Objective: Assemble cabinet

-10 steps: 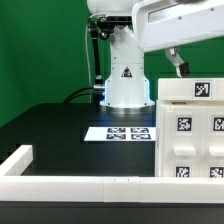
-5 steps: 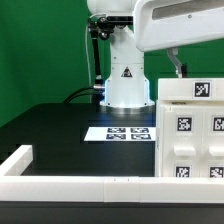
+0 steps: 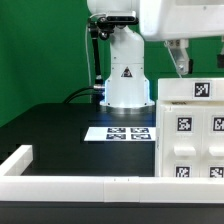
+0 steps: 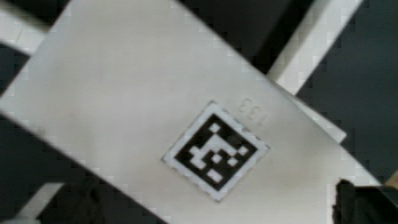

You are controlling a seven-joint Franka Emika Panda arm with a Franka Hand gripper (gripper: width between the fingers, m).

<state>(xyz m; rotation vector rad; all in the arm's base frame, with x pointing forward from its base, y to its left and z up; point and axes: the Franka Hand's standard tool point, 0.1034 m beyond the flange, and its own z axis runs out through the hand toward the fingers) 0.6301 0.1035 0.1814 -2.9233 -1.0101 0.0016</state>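
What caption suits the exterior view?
Gripper hovers just above the tagged white cabinet, with the marker board beside it on the black table.

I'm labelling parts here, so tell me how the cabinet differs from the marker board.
The cabinet is a tall boxy case; the marker board is a thin flat sheet. The cabinet stands at the exterior view's right; the marker board lies flat before the robot base. Both are white with black-and-white tags.
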